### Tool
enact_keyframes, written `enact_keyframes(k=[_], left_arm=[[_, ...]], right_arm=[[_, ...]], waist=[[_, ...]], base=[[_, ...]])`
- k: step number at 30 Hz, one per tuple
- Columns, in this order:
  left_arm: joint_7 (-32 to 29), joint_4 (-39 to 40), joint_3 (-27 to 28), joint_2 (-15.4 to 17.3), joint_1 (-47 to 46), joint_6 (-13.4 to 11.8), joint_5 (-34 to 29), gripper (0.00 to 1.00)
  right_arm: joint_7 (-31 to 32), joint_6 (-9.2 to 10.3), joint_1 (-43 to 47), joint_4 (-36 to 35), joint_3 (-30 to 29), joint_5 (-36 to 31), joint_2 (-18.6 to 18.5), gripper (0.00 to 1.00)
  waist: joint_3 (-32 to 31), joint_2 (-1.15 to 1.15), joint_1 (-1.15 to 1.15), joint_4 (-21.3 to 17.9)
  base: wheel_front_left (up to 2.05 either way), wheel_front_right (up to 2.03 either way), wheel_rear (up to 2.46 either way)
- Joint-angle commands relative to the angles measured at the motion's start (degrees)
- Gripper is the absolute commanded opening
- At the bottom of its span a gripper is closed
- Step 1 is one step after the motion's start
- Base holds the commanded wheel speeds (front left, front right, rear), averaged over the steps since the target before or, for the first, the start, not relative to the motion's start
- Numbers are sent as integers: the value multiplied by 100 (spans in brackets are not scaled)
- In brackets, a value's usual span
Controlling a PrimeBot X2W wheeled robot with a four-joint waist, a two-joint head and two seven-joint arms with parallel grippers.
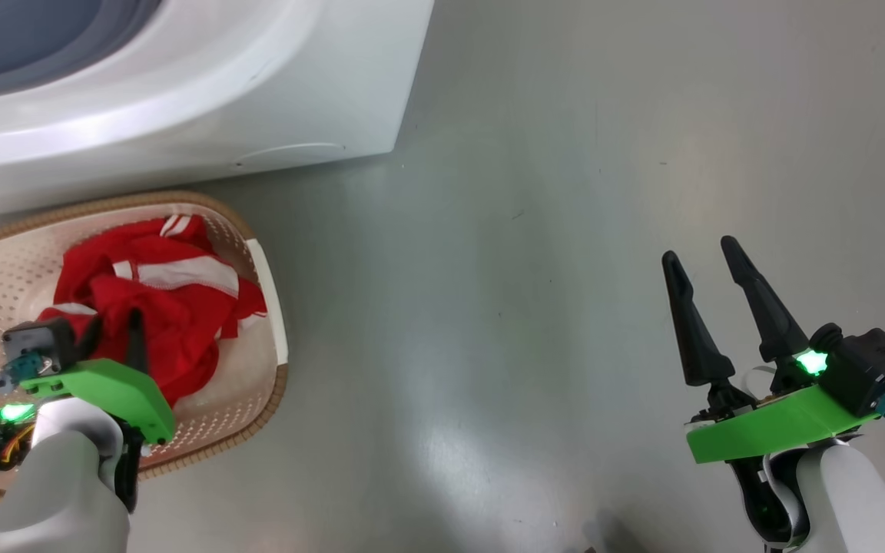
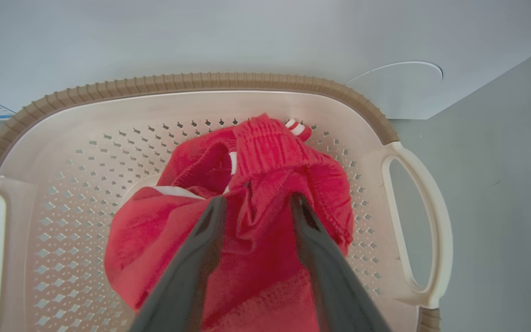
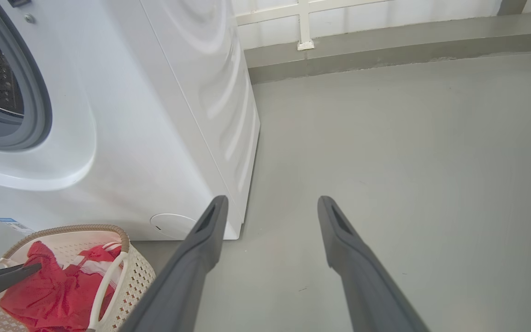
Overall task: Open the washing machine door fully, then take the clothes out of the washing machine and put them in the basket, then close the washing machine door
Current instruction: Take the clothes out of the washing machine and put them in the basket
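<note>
the clothes (image 2: 256, 157), red with white stripes, lie heaped inside the basket (image 2: 191, 80), filling its middle and leaning toward the wall farthest from the robot. the basket stands on the floor (image 1: 535, 322), and the washing machine (image 1: 181, 100) rises just behind its far rim. the machine's grey rubber ring (image 3: 39, 106) stands uncovered above the basket, with steel drum holes behind it. where the door hangs i cannot tell.

the left hand (image 2: 256, 203) points down into the basket from the robot's side. its two fingers are parted, with a soft ridge of red cloth standing between the tips and touching their inner faces. the cloth is not pinched flat, so i judge it released, not clamped. the right hand (image 1: 700, 252) hangs well to the right of the basket over bare floor, its fingers spread wide and holding nothing.

the unloading step looks done, as far as the heap in the basket tells. the coming move turns on one thing: the clothes lie straight ahead of the left fingertips, along the fingers' own line. the hand should back out along that line, so that no fold catches on a finger and rides up out of the basket. for the door after that, the left hand is the nearer one to the machine's opening.
</note>
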State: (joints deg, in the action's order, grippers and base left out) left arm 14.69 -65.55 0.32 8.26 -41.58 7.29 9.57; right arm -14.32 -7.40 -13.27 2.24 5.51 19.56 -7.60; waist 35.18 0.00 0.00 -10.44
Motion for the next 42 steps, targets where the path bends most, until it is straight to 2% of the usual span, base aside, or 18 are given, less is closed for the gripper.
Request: enact_keyframes(k=[1, 9, 22, 29, 42], left_arm=[[31, 51, 171, 213, 81, -33, 45, 100], [31, 421, 355, 113, 439, -1, 217, 100], [31, 2095, 379, -80, 1321, 18, 359, 100], [31, 3191, 334, -143, 1948, 19, 372, 100], [31, 4930, 487, -268, 3141, 19, -6, 100]], right_arm=[[-68, -9, -5, -95, 84, -72, -40, 100], [-68, -9, 44, 50, 143, -43, -108, 100], [-68, -9, 396, 306, 152, 25, -352, 100], [-68, -9, 659, 339, 101, 56, -442, 100], [-68, -9, 1014, 293, -48, 79, -465, 100]], waist=[[-93, 0, 0, 40], [-694, 0, 0, 308], [-1803, 0, 0, 857], [-2237, 0, 0, 986], [-2649, 0, 0, 1040]], base=[[0, 0, 0], [0, 0, 0], [0, 0, 0], [0, 0, 0], [0, 0, 0]])
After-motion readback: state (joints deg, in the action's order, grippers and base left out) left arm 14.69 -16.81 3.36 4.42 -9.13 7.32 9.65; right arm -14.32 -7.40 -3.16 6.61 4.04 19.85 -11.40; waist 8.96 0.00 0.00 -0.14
